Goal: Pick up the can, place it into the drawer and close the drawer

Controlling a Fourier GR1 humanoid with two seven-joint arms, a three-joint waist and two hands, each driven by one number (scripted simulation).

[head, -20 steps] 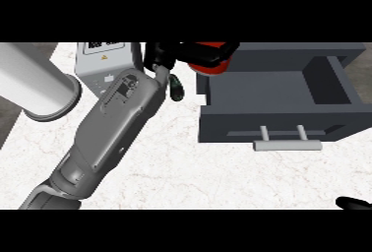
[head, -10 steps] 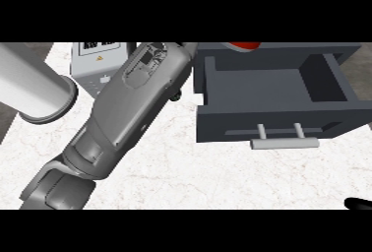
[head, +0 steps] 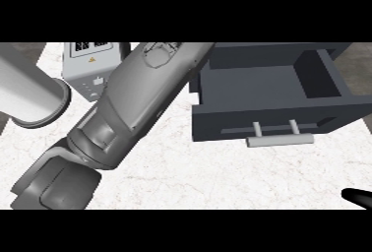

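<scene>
You are at the carry stage: the left forearm runs diagonally up past the open drawer, but the left hand and the can are out of view beyond the top edge, so you cannot tell whether its fingers are closed on the can or where the can sits. Judging by that, your next move is to bring the can over the drawer's bare cavity, lower it in, release, then push the handle. Only a dark tip of your right hand shows, below and right of the drawer; its fingers cannot be judged. Left of the drawer, on the white marbled counter, stand a grey appliance and a pale cylinder.
</scene>
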